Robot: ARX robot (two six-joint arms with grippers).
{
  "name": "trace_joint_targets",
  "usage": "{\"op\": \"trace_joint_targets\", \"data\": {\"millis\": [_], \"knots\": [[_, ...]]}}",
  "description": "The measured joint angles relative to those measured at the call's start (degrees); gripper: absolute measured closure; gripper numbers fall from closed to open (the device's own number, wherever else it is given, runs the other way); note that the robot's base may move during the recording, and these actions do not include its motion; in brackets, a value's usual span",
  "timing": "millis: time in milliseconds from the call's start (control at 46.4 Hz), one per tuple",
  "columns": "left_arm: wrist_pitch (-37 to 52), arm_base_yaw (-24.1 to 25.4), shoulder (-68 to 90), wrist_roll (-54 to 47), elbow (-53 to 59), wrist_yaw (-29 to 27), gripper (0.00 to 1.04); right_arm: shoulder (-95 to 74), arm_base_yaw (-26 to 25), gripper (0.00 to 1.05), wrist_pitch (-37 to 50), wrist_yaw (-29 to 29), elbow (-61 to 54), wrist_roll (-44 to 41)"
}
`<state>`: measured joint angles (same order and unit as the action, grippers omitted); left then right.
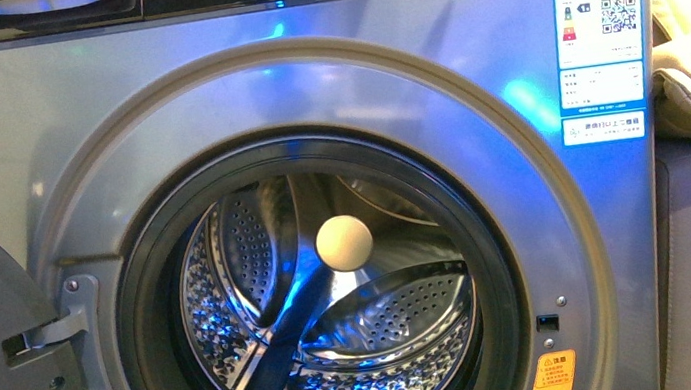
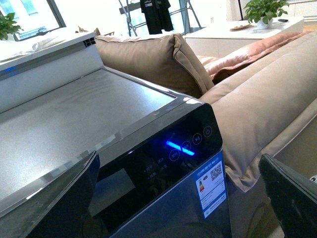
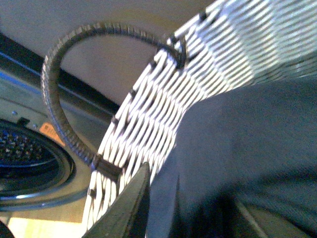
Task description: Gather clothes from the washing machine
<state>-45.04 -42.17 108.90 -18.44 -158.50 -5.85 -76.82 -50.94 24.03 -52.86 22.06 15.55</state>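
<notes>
Front view: the washing machine (image 1: 307, 160) stands door open, its drum (image 1: 336, 307) holding no garment. Left wrist view: the left hand (image 2: 173, 198) hovers open above the control panel (image 2: 168, 158). Right wrist view: the right hand's (image 3: 188, 218) grip cannot be told; the clothes (image 3: 247, 148) lie against it, inside the woven basket (image 3: 148, 124).

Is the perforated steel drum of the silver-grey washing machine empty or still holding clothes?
Empty of clothes: the drum shows only bare metal and a cream ball.
</notes>
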Motion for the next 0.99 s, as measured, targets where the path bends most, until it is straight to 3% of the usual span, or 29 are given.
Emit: {"op": "trace_joint_targets", "data": {"millis": [194, 345, 539, 603, 776, 840, 883, 905, 948, 991], "knots": [[0.0, 0.0, 0.07, 0.0, 0.0, -0.02, 0.07, 8.85, 2.99, 0.32, -1.4, -2.49, -1.9, 1.18], [0.0, 0.0, 0.07, 0.0, -0.09, 0.0, 0.07, 21.46, 6.93, 0.06, 1.66, -2.29, -2.49, 9.73], [0.0, 0.0, 0.07, 0.0, -0.09, -0.02, 0.07, 34.62, 12.59, 0.08, 18.56, 3.58, -2.64, 17.75], [0.0, 0.0, 0.07, 0.0, -0.09, 0.0, 0.07, 38.42, 16.81, 0.08, 23.12, 8.15, -1.66, 18.08], [0.0, 0.0, 0.07, 0.0, -0.09, 0.0, 0.07, 43.78, 29.35, 0.08, 25.97, 20.92, -1.6, 12.31], [0.0, 0.0, 0.07, 0.0, -0.09, -0.02, 0.07, 45.37, 31.74, 0.08, 25.62, 22.93, -2.16, 9.99], [0.39, -1.01, -1.81, 1.53, 2.36, -4.92, 0.1, 45.99, 32.37, 0.08, 25.4, 23.37, -2.19, 8.98], [3.5, -1.03, -5.42, 4.13, 8.98, -13.51, 0.16, 46.8, 33.07, 0.1, 22.21, 25.14, -1.51, 7.45], [8.74, -0.55, -11.87, 8.17, 20.04, -22.14, 0.22, 49.03, 35.19, 0.17, 8.26, 32.15, 1.97, 2.56], [13.16, 0.15, -17.55, 10.21, 29.35, -26.1, 0.28, 50.58, 36.72, 0.23, -2.01, 36.68, 4.13, -2.21]]}}
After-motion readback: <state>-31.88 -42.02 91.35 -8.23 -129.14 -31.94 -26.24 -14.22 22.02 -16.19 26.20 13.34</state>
